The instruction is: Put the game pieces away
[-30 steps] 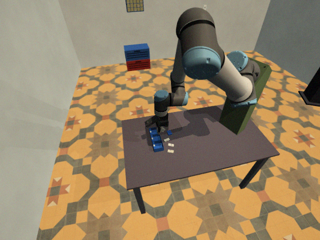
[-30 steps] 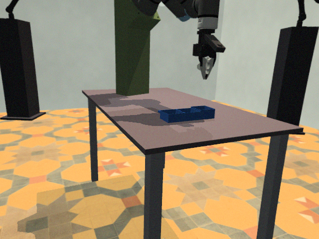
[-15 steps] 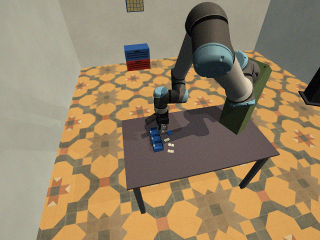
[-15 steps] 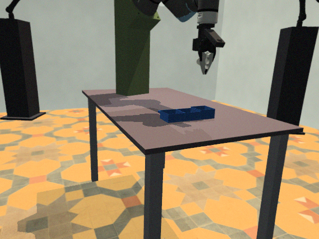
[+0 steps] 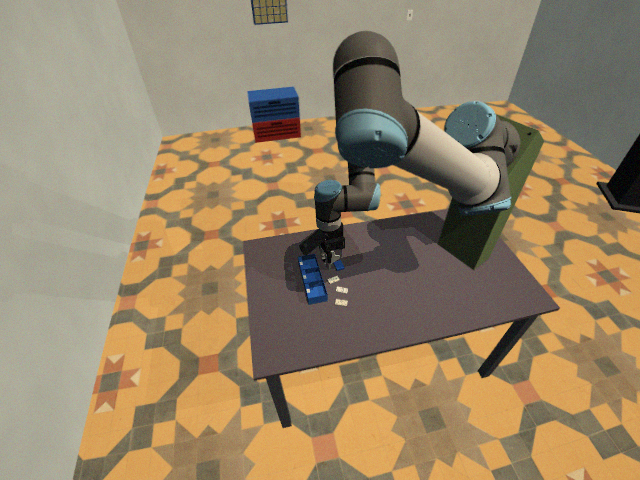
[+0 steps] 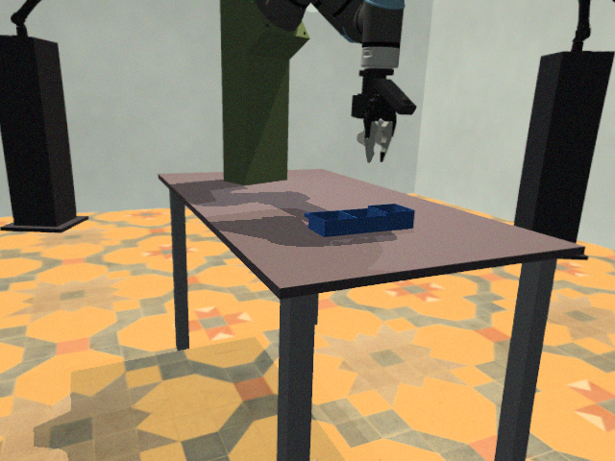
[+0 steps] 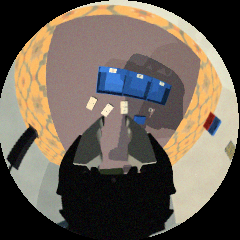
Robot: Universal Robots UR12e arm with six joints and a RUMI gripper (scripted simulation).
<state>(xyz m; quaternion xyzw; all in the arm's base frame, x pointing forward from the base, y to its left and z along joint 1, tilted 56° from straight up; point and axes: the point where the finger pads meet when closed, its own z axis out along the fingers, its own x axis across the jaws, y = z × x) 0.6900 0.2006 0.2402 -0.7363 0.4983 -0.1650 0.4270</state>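
A row of three joined blue bins [image 5: 312, 281] lies on the dark table; it also shows in the exterior view [image 6: 359, 219] and the wrist view [image 7: 134, 84]. Each bin has a small white label, too small to read. Three cream game pieces [image 5: 333, 280] [image 5: 341, 289] [image 5: 340, 302] lie flat on the table beside the bins; the wrist view shows them as well [image 7: 91, 103] [image 7: 107, 110] [image 7: 124, 106]. My gripper [image 5: 329, 256] [image 6: 376, 154] hangs well above the table near one end of the bin row. Its fingers stand a little apart with nothing between them.
A small blue block [image 5: 339, 265] and a small pale thing [image 7: 150, 109] lie on the table next to the bins. The arm's green pedestal [image 5: 491, 206] stands at the table's far right corner. Black stands [image 6: 561, 143] flank the table.
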